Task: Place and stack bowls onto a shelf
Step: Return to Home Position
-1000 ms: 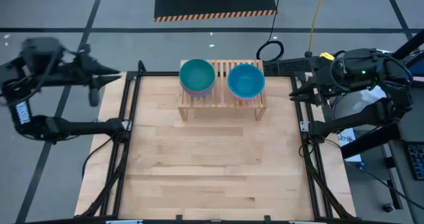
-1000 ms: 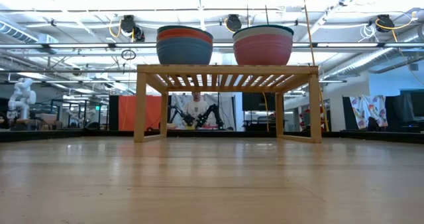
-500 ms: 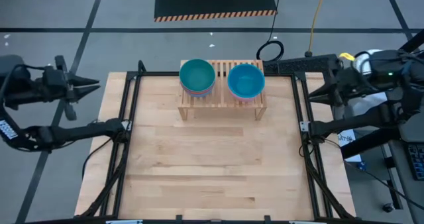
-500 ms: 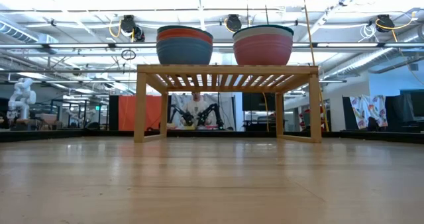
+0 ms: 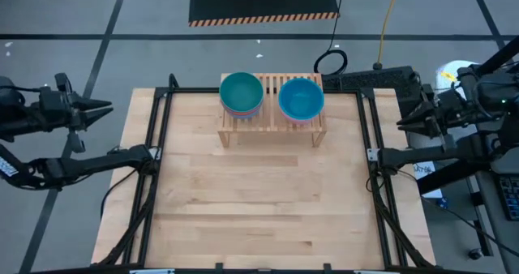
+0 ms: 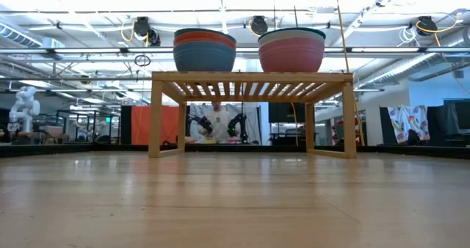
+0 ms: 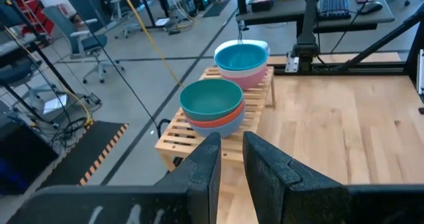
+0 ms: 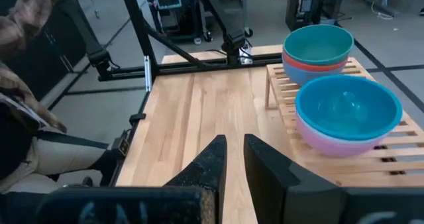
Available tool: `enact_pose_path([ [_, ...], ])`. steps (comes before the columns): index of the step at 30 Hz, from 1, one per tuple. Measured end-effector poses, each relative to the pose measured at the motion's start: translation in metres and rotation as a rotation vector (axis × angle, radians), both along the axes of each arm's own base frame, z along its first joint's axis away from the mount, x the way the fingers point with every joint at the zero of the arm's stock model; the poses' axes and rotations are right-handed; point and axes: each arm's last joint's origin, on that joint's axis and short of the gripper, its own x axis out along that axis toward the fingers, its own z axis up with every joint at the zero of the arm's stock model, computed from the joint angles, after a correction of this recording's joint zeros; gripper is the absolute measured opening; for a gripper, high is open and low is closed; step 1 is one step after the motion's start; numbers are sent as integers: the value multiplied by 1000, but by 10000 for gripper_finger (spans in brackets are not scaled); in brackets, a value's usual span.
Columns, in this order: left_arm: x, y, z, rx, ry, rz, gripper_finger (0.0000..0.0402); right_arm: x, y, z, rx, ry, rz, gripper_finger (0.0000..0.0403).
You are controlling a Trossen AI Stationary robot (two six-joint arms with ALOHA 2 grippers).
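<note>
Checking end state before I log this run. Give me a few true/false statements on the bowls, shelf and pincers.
1. Two stacks of three bowls stand on the shelf. True.
2. The teal bowl tops the stack that holds the pink bowl. False: it sits on the red bowl and the light-blue bowl; the pink bowl is at the bottom of the other stack.
3. The left pincer and right pincer are both beyond the table's side edges. True.
4. One bowl lies on the table. False: all six are on the shelf.
</note>
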Motion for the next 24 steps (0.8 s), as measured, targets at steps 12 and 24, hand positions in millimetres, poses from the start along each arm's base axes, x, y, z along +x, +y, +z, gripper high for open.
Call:
enact_pose_path([
  [12,-1,-1,0,-23,-14,9,72,-29,3,-48,3,-111,-9,45],
  [24,-17,-13,-24,-52,-24,18,72,-13,1,-92,7,-145,-6,45],
])
